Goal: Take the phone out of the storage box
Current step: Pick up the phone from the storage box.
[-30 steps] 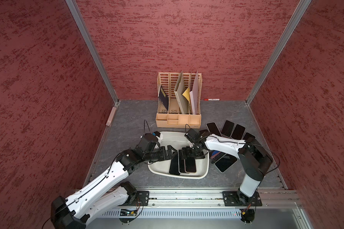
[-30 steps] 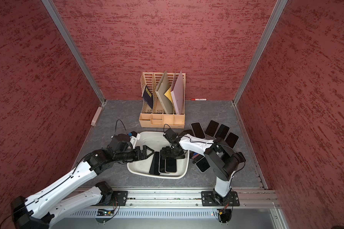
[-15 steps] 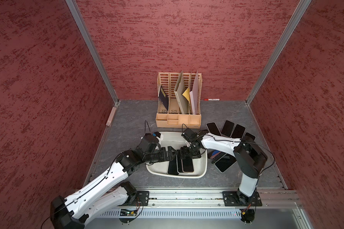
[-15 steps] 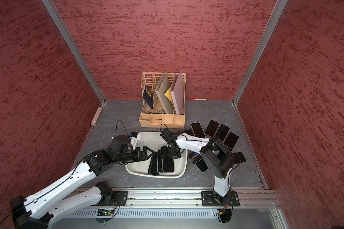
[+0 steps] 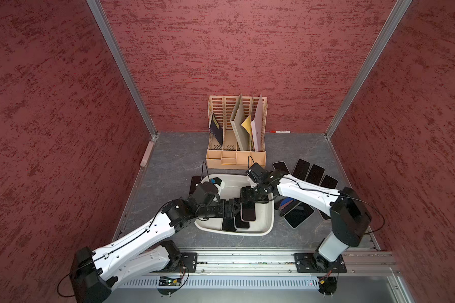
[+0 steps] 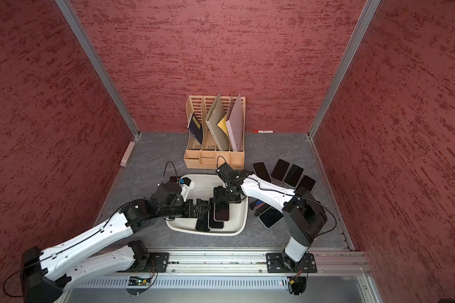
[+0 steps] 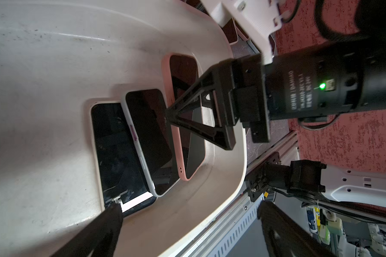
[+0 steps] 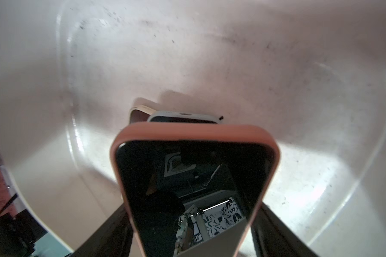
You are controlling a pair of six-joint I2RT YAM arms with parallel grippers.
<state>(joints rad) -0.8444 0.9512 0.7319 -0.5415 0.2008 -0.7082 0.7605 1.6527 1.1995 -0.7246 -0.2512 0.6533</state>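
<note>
Right claw (image 5: pixel 252 202) reaches inside storage box (image 5: pixel 258 230) and pinches pink-cased phone (image 8: pixel 187 178) across width. Side grip likely because phone lay flat, overlapping another phone. Left claw (image 5: pixel 234 208) spread wide, empty, above box over phones, probably to restrain neighbours. Phone not yet out of box.

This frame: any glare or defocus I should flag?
Right wrist view: the pink-cased phone screen mirrors the room; bright patch on the storage box floor. Left wrist view: left gripper fingers out of focus. Both top views: sharp, evenly lit.

Left claw (image 5: pixel 236 209) hovers above storage box (image 5: pixel 233 185).
</note>
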